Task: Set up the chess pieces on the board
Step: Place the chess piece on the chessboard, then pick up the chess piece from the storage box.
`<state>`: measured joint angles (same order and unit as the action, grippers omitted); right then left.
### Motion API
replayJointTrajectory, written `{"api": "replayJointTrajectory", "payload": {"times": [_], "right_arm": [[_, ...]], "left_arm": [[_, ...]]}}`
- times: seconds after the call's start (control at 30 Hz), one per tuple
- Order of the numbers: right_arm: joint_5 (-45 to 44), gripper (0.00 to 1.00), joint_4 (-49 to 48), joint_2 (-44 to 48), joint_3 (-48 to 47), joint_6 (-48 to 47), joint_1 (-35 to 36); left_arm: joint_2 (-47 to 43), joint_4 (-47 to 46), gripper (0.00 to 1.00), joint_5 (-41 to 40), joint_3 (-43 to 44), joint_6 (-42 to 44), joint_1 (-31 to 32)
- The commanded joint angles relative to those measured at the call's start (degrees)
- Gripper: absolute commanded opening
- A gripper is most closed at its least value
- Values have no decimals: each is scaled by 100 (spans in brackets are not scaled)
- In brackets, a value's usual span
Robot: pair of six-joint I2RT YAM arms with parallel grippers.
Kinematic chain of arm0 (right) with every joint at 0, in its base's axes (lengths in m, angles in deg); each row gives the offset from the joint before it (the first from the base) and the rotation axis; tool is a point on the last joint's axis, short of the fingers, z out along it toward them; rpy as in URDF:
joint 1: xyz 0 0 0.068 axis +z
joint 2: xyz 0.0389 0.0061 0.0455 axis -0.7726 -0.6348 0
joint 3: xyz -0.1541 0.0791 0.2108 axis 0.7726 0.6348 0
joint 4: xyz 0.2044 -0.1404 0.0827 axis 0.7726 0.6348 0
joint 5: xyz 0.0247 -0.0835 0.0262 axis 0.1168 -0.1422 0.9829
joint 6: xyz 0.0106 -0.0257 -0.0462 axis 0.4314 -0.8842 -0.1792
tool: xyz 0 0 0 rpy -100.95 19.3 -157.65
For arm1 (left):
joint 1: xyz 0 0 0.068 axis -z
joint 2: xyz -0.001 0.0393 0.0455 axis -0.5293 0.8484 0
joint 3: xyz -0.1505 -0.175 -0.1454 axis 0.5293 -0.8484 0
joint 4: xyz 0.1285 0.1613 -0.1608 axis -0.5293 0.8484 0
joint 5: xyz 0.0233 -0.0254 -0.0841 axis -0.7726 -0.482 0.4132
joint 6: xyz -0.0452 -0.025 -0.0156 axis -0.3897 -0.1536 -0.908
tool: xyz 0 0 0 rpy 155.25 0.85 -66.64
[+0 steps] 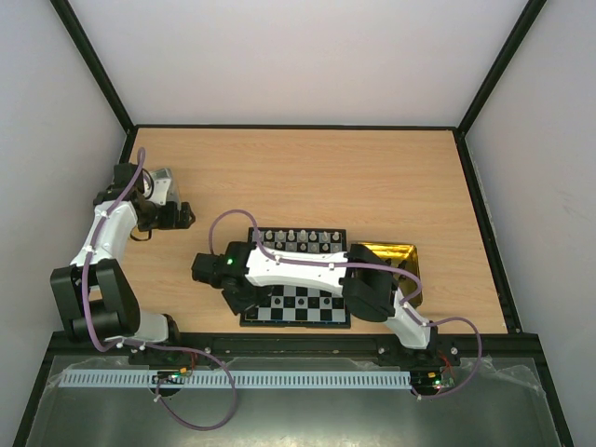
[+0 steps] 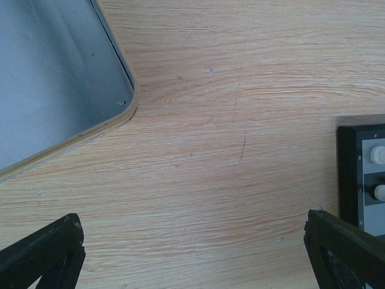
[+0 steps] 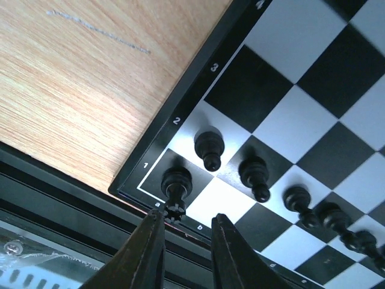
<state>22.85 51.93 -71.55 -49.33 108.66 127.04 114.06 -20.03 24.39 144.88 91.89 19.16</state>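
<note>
Pale walls enclose a wooden worktop (image 1: pixel 372 177) with a black frame. At far left lies a silver lid (image 1: pixel 160 182), and the left pincer (image 2: pixel 192 244) hangs just beside it, low over bare wood. Its fingers (image 2: pixel 45 250) are spread wide apart with nothing between them. In the left wrist view the lid fills the upper left corner and the board's edge shows at the right, carrying two white pieces (image 2: pixel 378 154). The board (image 1: pixel 307 303) lies flat near the middle of the worktop's near edge. A row of pieces (image 1: pixel 298 239) stands along its far side. The right arm reaches leftward across it. The right pincer (image 3: pixel 186 220) sits at the board's near left corner, its fingers a narrow gap apart and clamped on nothing. A black rook (image 3: pixel 176 180) stands upright on the corner square, its crown right at the tip of one finger; whether they touch I cannot tell. More black pieces (image 3: pixel 254 171) stand on squares trailing off to the right. A gold tin (image 1: pixel 386 256) rests against the board's right side.
</note>
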Motion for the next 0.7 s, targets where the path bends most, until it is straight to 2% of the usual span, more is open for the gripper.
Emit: {"api": "replayJointTrajectory", "payload": {"times": [0.0, 0.13, 0.37, 0.53, 0.67], "right_arm": [[-496, 21, 571, 456, -358, 10, -173], [-854, 21, 573, 1432, 351, 142, -862], [-1521, 21, 423, 3009, 2130, 42, -2954], [-1319, 21, -89, 3567, 3159, -102, -4368], [-952, 21, -585, 3714, 3892, -117, -4847]], "left_arm": [[-64, 53, 99, 123, -22, -7, -17], [-24, 65, 99, 173, -19, 19, -21], [92, 142, 99, 234, 64, 30, 124], [109, 160, 99, 196, 74, 21, 300], [173, 171, 99, 202, 93, 42, 361]]}}
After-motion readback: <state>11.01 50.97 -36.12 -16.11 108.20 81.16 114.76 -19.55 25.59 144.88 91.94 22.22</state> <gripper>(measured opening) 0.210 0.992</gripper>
